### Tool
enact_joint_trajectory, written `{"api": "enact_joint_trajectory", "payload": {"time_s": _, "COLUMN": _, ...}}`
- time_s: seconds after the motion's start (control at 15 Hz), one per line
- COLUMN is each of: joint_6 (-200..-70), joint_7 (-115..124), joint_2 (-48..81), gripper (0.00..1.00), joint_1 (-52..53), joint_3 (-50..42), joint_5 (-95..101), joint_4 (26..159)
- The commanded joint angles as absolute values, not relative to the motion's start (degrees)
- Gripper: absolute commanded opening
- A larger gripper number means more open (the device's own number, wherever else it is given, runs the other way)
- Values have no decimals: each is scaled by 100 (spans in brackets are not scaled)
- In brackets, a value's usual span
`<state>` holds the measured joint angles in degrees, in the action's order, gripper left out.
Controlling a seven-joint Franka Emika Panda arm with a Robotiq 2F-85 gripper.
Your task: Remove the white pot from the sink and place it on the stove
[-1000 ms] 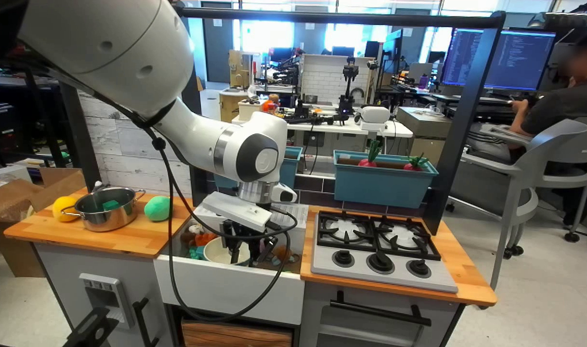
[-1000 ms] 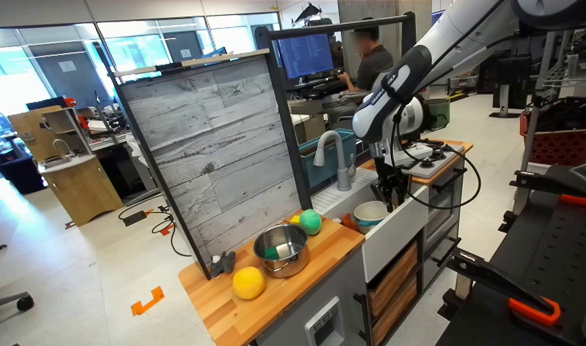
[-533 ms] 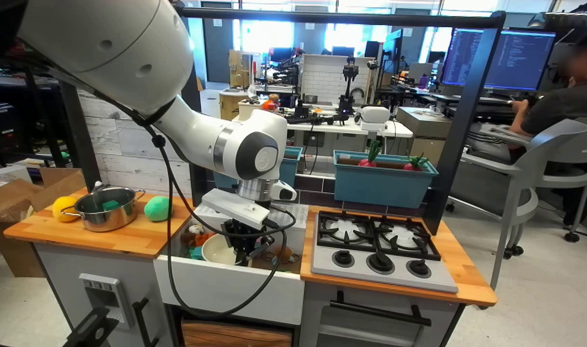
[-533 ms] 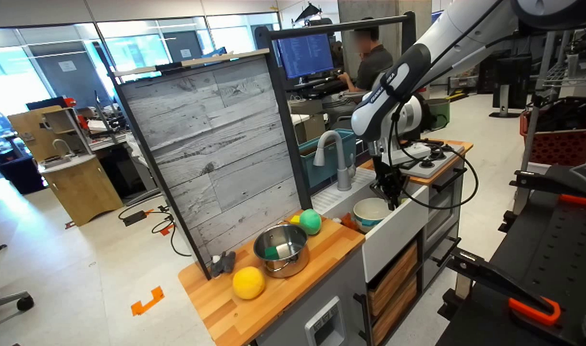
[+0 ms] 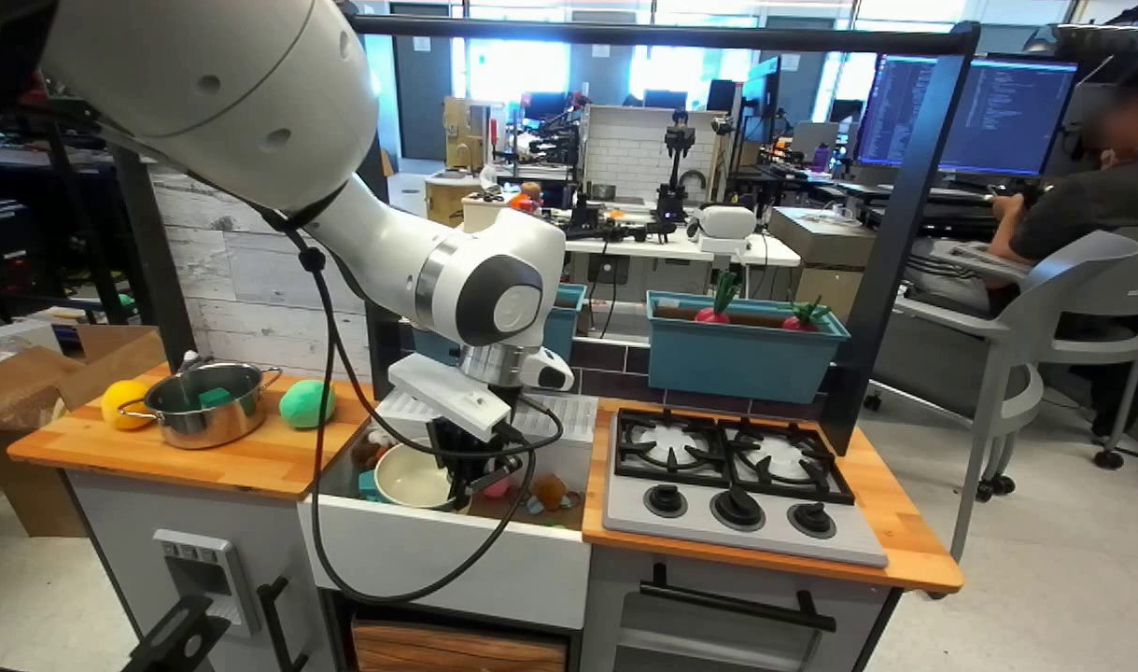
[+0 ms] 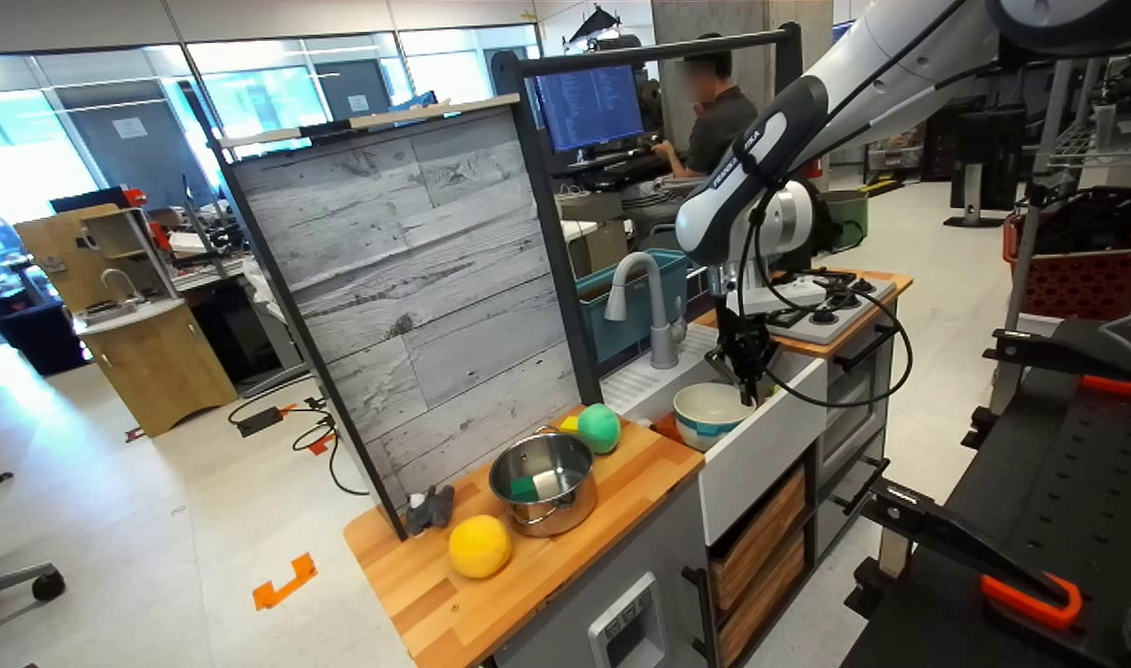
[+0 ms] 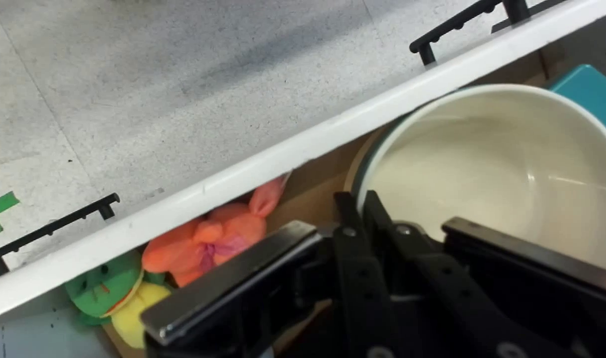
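Observation:
The white pot point(image 5: 408, 476) is round, cream inside, with a blue-teal band outside; it also shows in an exterior view point(image 6: 709, 406) and the wrist view point(image 7: 486, 174). It is inside the white sink point(image 5: 447, 560), close to the front wall, roughly upright. I cannot tell whether it touches the sink bottom. My gripper point(image 7: 357, 200) is shut on its rim, one finger inside and one outside; it shows in both exterior views point(image 5: 458, 499) point(image 6: 751, 397). The stove point(image 5: 702, 515), with black grates, is right of the sink in that exterior view.
A grey faucet point(image 6: 662, 339) stands behind the sink. Plush toys point(image 7: 208, 241) and a teal block point(image 7: 586, 94) lie in it. A shiny metal pot point(image 6: 565, 508), a yellow ball point(image 6: 480, 545) and a green ball point(image 5: 307, 404) are on the counter. A teal planter point(image 5: 746, 353) hangs behind the stove.
A second ago the fingers were apart, straddling the pot's rim; they have closed on it. Gripper and pot have shifted away from the stove and slightly up in the picture.

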<state>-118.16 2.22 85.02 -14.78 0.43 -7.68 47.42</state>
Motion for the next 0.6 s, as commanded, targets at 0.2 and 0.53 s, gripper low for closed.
{"api": "enact_joint_trajectory", "payload": {"time_s": 0.2, "joint_6": -9597, "joint_7": -378, "joint_2": 8648, "gripper": 2, "joint_1": -1919, "joint_3": 402, "joint_5": -968, "joint_4": 3149}}
{"api": "enact_joint_trajectory", "payload": {"time_s": 0.53, "joint_6": -7982, "joint_7": -739, "joint_2": 8438, "gripper": 2, "joint_1": -2282, "joint_3": 331, "joint_5": -973, "joint_4": 2487}}
